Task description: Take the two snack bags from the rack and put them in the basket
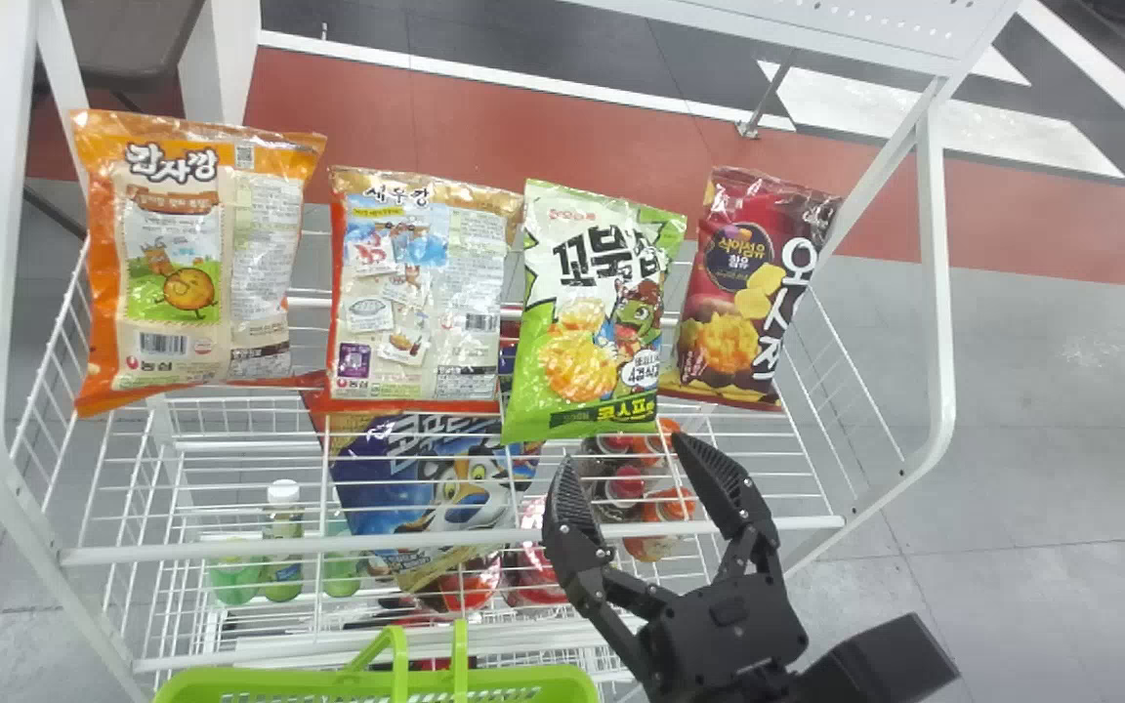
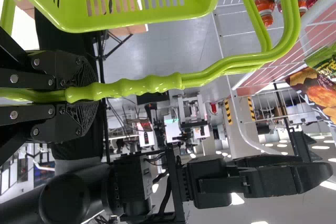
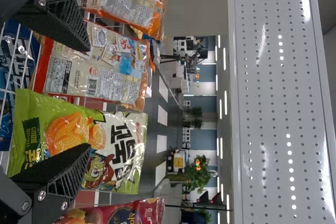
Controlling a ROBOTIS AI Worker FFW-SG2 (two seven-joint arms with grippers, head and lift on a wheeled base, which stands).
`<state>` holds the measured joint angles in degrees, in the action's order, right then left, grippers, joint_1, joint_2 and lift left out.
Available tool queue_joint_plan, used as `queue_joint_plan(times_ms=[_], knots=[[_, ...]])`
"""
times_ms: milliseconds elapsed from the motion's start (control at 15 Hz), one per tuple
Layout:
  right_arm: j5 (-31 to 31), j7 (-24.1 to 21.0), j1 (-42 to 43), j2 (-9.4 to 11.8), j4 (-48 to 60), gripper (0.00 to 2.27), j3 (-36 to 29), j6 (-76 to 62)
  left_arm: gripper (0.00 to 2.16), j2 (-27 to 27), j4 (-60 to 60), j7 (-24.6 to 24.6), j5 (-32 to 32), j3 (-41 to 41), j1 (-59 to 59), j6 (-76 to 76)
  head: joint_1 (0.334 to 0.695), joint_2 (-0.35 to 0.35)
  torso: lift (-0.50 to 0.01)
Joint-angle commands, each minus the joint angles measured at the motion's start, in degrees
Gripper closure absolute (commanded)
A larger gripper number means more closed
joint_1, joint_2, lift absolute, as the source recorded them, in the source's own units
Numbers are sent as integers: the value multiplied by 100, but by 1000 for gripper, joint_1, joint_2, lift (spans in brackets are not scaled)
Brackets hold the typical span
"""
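Observation:
In the head view my right gripper (image 1: 625,455) stands open just in front of the green snack bag (image 1: 592,312), nothing between its fingers. Along the rack (image 1: 816,522) the red-and-cream bag (image 1: 421,293) and orange bag (image 1: 191,264) stand left of it, the dark red bag (image 1: 729,293) right. From the right wrist, the open gripper (image 3: 88,98) faces the green bag (image 3: 73,140) and the red-and-cream bag (image 3: 94,69). The left wrist view has my left gripper (image 2: 84,97) shut on the handle of the green basket (image 2: 131,22). This basket (image 1: 377,688) is at the rack's front, at the head view's bottom edge.
Below the snack bags, a blue bag (image 1: 436,488), white-capped green drinks and several red-topped bottles lie or stand lower in the rack. A perforated white shelf panel (image 3: 278,98) rises above the bags. White side posts (image 1: 936,293) bound the rack.

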<state>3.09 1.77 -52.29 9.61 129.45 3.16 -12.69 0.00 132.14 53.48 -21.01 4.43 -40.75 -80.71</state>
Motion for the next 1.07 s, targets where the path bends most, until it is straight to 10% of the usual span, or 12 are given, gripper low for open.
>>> queue_joint_plan(times_ms=[0, 1000], knots=[[-1, -1, -9, -3, 10, 178, 0, 0, 1568, -15, -5, 5, 0, 5, 15, 6, 695, -350, -10], [-54, -1, 694, -117, -289, 178, 255, 457, 1568, 0, 57, -4, 97, 49, -29, -64, 695, -350, -10]])
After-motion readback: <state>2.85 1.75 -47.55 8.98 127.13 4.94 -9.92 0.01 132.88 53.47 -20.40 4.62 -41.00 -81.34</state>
